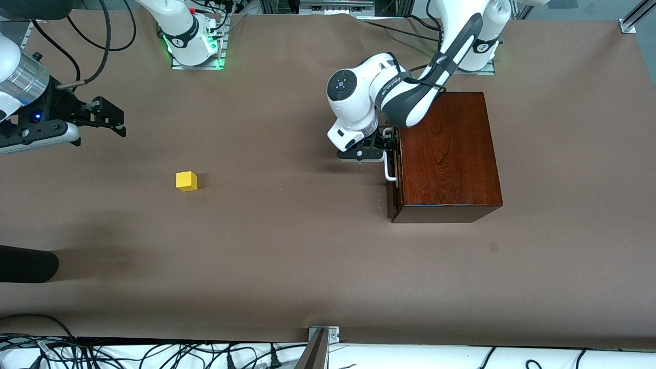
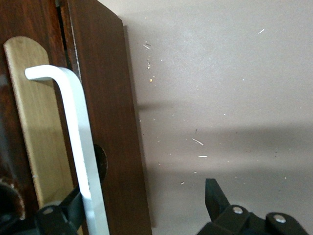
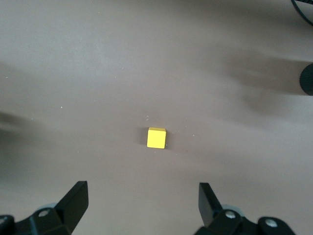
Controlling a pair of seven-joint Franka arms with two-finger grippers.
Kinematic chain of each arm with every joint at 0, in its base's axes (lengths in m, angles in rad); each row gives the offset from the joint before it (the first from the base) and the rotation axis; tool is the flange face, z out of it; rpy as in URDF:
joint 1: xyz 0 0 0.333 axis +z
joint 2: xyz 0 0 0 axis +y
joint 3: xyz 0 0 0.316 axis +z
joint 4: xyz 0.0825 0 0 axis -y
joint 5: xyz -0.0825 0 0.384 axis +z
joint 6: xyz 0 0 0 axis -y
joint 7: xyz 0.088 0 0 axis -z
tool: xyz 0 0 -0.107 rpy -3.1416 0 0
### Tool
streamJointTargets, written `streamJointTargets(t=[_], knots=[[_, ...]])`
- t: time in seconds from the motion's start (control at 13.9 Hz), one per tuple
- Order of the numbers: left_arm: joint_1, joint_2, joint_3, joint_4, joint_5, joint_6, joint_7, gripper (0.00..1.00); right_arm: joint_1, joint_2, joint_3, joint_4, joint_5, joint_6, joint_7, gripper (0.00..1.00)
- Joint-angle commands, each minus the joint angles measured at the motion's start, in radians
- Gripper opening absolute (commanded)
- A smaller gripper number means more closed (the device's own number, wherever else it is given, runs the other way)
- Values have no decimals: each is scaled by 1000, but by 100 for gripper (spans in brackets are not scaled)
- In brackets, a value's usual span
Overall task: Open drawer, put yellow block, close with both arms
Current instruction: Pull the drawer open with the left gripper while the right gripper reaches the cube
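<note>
The dark reddish-brown wooden box (image 1: 446, 154) stands toward the left arm's end of the table. Its drawer front (image 1: 393, 197) looks shut or nearly shut, and the white handle (image 1: 389, 171) faces the table's middle. My left gripper (image 1: 388, 141) is at the handle, open, with the handle bar (image 2: 78, 137) between its fingers (image 2: 215, 196) in the left wrist view. The yellow block (image 1: 186, 181) lies on the table toward the right arm's end. My right gripper (image 1: 110, 117) hangs open and empty above the table near the block (image 3: 156, 138), which shows ahead of its fingertips (image 3: 80, 193).
The table is covered in brown paper (image 1: 287, 246). A black rounded object (image 1: 25, 264) pokes in at the edge at the right arm's end, nearer the camera than the block. Cables (image 1: 154, 353) lie along the nearest table edge.
</note>
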Motion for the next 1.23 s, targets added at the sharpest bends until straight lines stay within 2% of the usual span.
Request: streamJointTargets(t=[0.0, 0.22, 0.5, 0.72, 0.87, 1.15], knots=[[-24, 29, 2, 15, 24, 64, -41, 100, 0, -9, 0, 3, -13, -17, 3, 100], [-44, 75, 2, 50, 17, 78, -81, 100, 2, -11, 3, 3, -20, -14, 2, 100], [-70, 131, 1, 154, 9, 76, -116, 100, -3, -3, -6, 5, -13, -14, -14, 100], [-84, 167, 1, 223, -8, 76, -116, 100, -3, -5, -7, 65, -17, -15, -13, 100], [-92, 188, 1, 269, -46, 76, -116, 100, -4, -2, -7, 65, -18, -15, 1, 100], [-119, 190, 2, 280, -52, 72, -115, 100, -30, 41, -14, 62, -3, 6, -5, 100]])
